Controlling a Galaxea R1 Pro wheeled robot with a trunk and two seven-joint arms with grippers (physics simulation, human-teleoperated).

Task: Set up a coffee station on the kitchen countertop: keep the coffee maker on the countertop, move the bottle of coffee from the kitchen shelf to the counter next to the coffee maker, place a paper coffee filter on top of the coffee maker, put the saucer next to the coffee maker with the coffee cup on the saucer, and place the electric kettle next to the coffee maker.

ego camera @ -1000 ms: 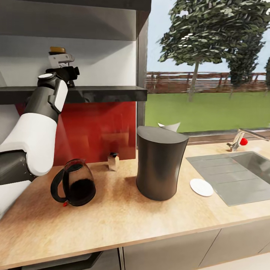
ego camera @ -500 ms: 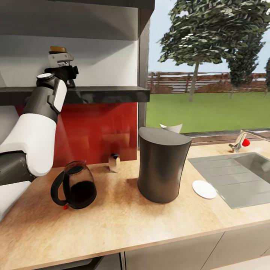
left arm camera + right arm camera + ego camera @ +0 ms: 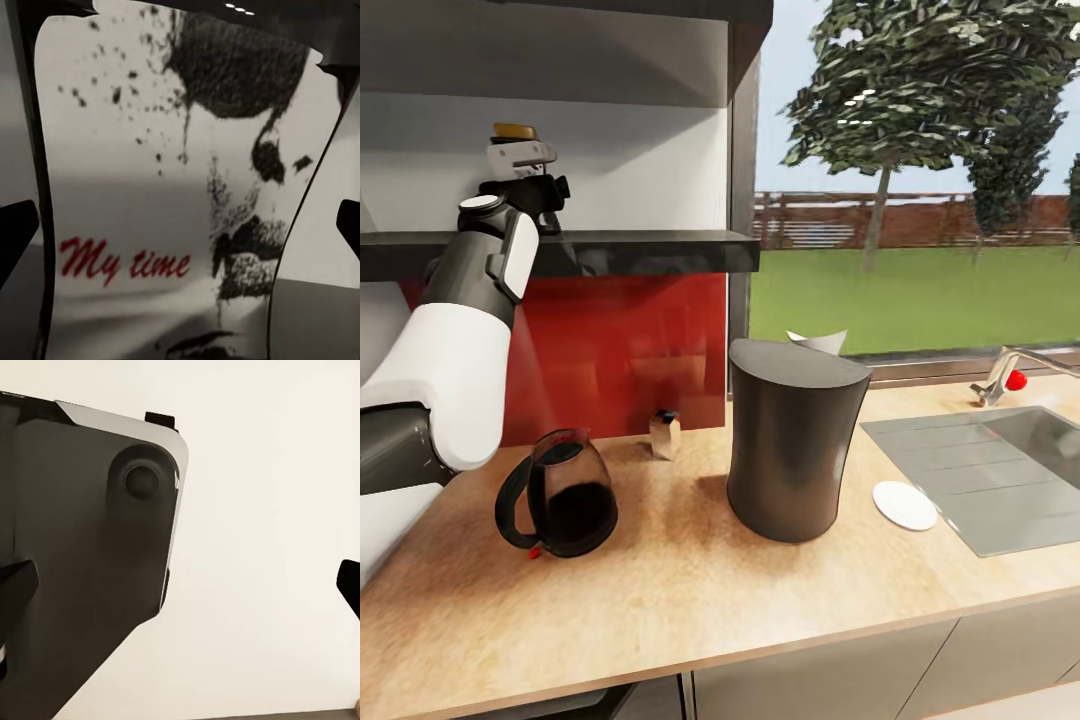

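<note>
My left gripper is raised to the kitchen shelf and stands open around the bottle of coffee. The bottle's white label lies between the fingertips, and its gold cap shows above the gripper. On the countertop stand the coffee maker, the electric kettle to its left and the saucer to its right. A paper coffee filter peeks out behind the maker's lid. My right gripper is open and holds nothing.
A small tan thing with a dark top stands by the red backsplash; it is too small to tell whether it is the coffee cup. The steel sink and faucet lie at the right. A cabinet overhangs the shelf.
The camera shifted a little early on, sliding the whole picture slightly to the right. My left gripper has stayed at the bottle on the shelf.
</note>
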